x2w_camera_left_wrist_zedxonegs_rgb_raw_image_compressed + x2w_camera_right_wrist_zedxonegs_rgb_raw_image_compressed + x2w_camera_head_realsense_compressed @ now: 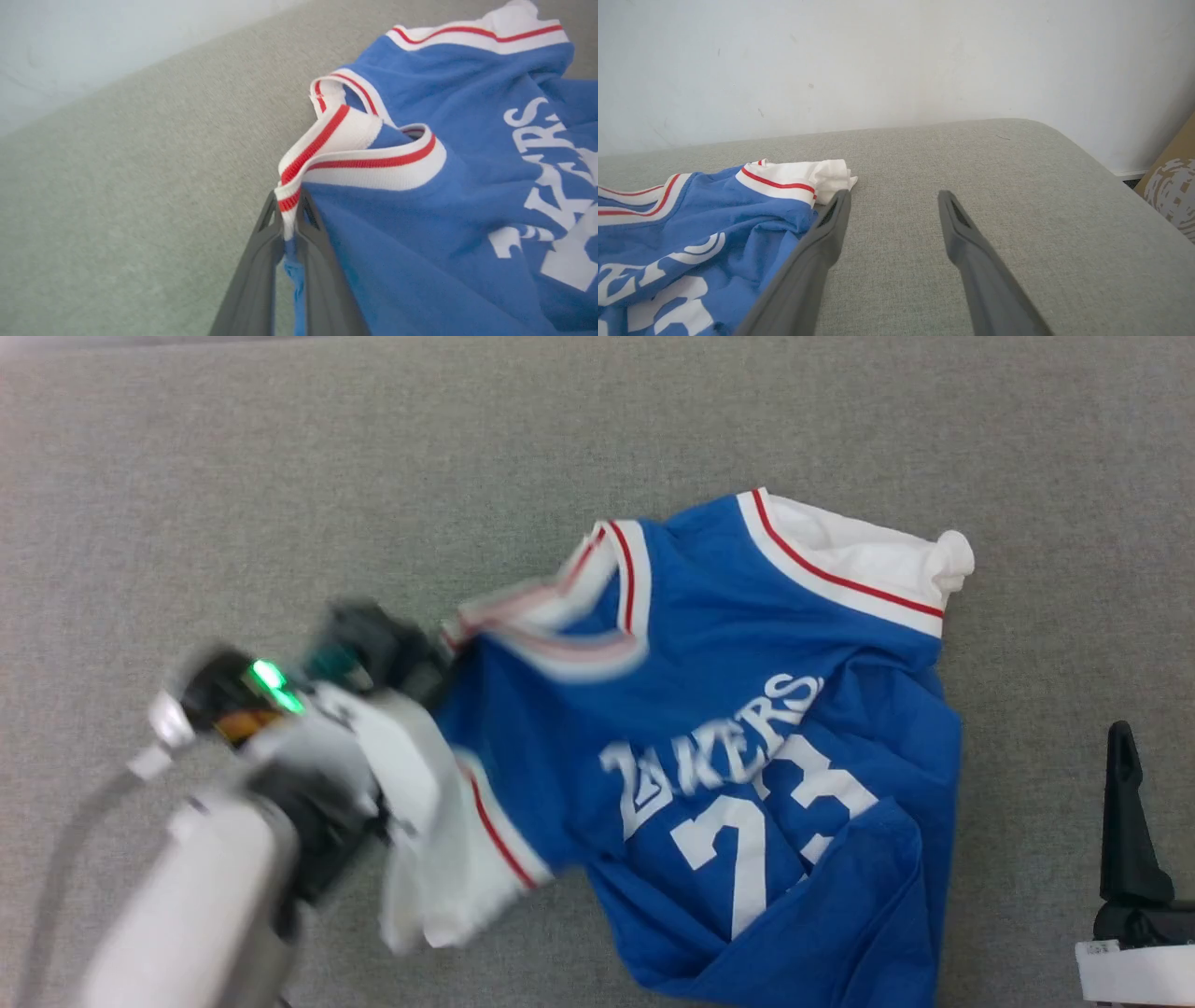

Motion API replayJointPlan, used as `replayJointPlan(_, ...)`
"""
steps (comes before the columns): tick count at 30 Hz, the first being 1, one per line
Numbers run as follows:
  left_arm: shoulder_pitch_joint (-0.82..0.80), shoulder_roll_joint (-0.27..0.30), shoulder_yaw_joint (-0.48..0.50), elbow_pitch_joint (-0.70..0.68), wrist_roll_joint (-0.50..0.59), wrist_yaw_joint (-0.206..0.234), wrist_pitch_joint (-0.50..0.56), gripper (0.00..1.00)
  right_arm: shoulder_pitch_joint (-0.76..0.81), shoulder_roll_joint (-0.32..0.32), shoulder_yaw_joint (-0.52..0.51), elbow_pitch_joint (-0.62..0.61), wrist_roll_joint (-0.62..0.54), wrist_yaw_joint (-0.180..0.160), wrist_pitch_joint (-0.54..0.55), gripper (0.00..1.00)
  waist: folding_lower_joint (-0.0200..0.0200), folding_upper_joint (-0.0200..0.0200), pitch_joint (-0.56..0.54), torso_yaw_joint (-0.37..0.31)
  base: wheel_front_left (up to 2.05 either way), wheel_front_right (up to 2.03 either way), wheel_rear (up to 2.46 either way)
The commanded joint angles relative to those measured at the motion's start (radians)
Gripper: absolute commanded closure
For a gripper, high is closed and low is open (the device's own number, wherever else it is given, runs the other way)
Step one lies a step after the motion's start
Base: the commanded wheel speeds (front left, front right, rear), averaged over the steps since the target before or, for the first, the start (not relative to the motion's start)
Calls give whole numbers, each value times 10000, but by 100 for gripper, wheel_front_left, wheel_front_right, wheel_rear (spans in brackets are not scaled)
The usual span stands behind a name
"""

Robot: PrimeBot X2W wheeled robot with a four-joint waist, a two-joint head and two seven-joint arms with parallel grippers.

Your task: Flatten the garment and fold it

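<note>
Left jaws pinched shut on the garment's (747, 709) collar (327, 154); right jaws spread wide, holding nothing.
The blue garment lies crumpled, lettering up, on the grey fabric-topped desk (280, 476), right of centre. The left jaws' dark fingers (261, 270) meet on the collar's white, red-striped edge at the garment's left side, the arm blurred. The right jaws sit at the near right; both fingers are well clear of the white sleeve end (794, 179).
</note>
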Motion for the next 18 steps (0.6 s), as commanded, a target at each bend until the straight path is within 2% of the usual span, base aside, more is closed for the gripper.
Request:
replayJointPlan(1, -444, 220, 137, -62, 158, -56, -74, 100, -126, 20, -7, -10, 25, -9, -18, 0, -1, 0, 59, -19, 0, 0, 0)
replayJointPlan(5, -1583, 518, 452, 373, 199, -105, -275, 100, -242, 20, -3, -74, -34, -9, 39, 0, -1, 0, 269, -31, 0, 0, 0)
replayJointPlan(10, -2375, 561, 539, 1979, 108, -152, -925, 100, -437, 20, 204, -182, -168, -9, 163, 0, -1, 0, 609, -126, 0, 0, 0)
replayJointPlan(11, -2466, 536, 530, 2200, 235, -120, -1259, 85, -475, 20, 224, -200, -190, -9, 180, 0, -1, 0, 675, -128, 0, 0, 0)
replayJointPlan(12, -2551, 422, 587, 2369, 356, 35, -1728, 66, -506, 20, 239, -214, -216, -9, 204, 0, -1, 0, 741, -104, 0, 0, 0)
replayJointPlan(14, -2603, 114, 602, 2738, 496, 299, -2495, 21, -554, 20, 228, -227, -268, -9, 250, 0, -1, 0, 828, 9, 0, 0, 0)
replayJointPlan(15, -2589, -42, 562, 2936, 494, 359, -2722, 6, -570, 20, 224, -222, -287, -9, 287, 0, -1, 0, 838, 90, 0, 0, 0)
replayJointPlan(16, -2569, -188, 546, 3095, 450, 411, -2879, 0, -582, 20, 239, -221, -317, -9, 329, 0, -1, 0, 827, 174, 0, 0, 0)
replayJointPlan(18, -2532, -403, 582, 3267, 339, 524, -3125, 0, -597, 20, 274, -208, -374, -9, 418, 0, -1, 0, 734, 351, 0, 0, 0)
